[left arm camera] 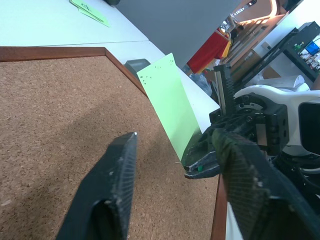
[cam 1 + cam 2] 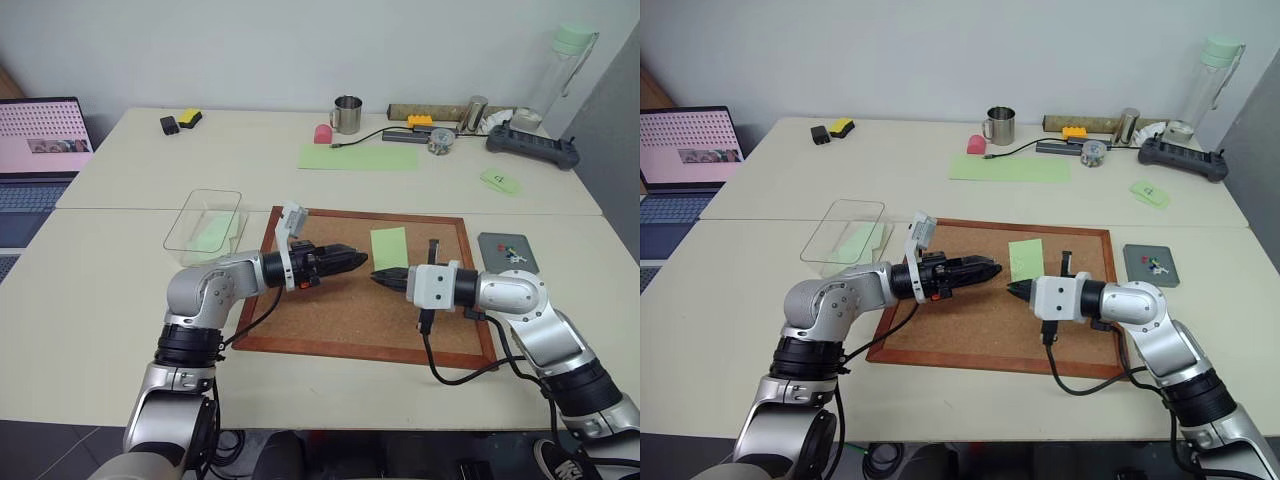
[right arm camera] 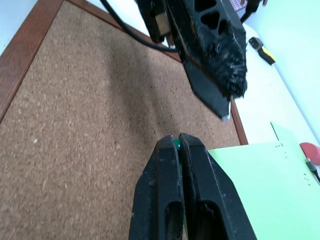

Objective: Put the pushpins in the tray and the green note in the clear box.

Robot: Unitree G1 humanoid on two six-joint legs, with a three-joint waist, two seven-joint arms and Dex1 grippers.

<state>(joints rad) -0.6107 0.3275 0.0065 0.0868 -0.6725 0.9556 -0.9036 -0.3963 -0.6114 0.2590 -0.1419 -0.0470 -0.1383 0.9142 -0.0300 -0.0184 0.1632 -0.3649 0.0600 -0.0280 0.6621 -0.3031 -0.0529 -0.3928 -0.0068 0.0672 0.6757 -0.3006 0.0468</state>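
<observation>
Two tools meet over the brown cork board (image 2: pixel 340 310) in the eye view: left tool (image 2: pixel 352 261) parted, right tool (image 2: pixel 382 277) clamped. Left wrist view: light green square paper note (image 1: pixel 170 102) stands by the right tool. Right wrist view: a green pinhead (image 3: pixel 176 144) sits pinched between its fingers.

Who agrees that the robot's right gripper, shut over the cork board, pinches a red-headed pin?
Wrong colour: the pushpin pinched in the right gripper, shut over the cork board, is green-headed, not red-headed, as the right wrist view shows.
</observation>
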